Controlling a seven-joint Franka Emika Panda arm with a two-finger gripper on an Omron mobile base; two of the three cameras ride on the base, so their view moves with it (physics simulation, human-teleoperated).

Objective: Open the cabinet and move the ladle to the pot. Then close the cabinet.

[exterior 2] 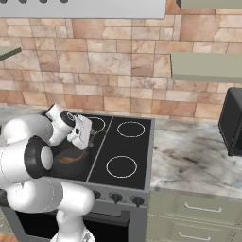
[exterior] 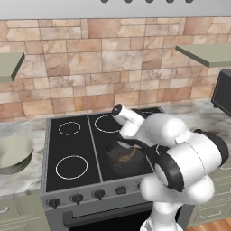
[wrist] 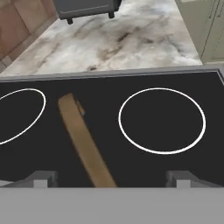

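Pots: one dark grey pot (exterior: 122,158) on the stove's front burner next to the arm, partly hidden behind the arm's white body.
Ladles: one brown ladle (exterior: 127,156); its scoop lies inside the pot, and in the hand view a brown strip of it (wrist: 85,142) runs up between the finger tips across the black glass.
Grippers: one gripper (exterior 2: 88,134), just above the pot; in the hand view its two finger tips (wrist: 43,178) stand wide apart with nothing clasped, the ladle strip between them but touching neither.
Burner rings: six white rings on the stove (exterior: 74,140), three at the back edge and three at the front; the pot covers most of one front ring.
Knobs: a row of dark knobs (exterior: 77,197) along the stove's front edge.
Bowls: one pale grey-green bowl (exterior: 14,154) on the counter, by the stove's side edge away from the arm.
Appliances: one dark boxy appliance (exterior 2: 232,123) at the far end of the counter on the other side.
Cabinet: pale green shelves jut out from the wall; handles cannot be made out.
Surface: grey-veined marble counter (exterior 2: 194,156) on both sides of the stove.
Room: tan stone-tile wall (exterior: 108,58); pale green drawers (exterior 2: 201,208) with short handles under the counter.
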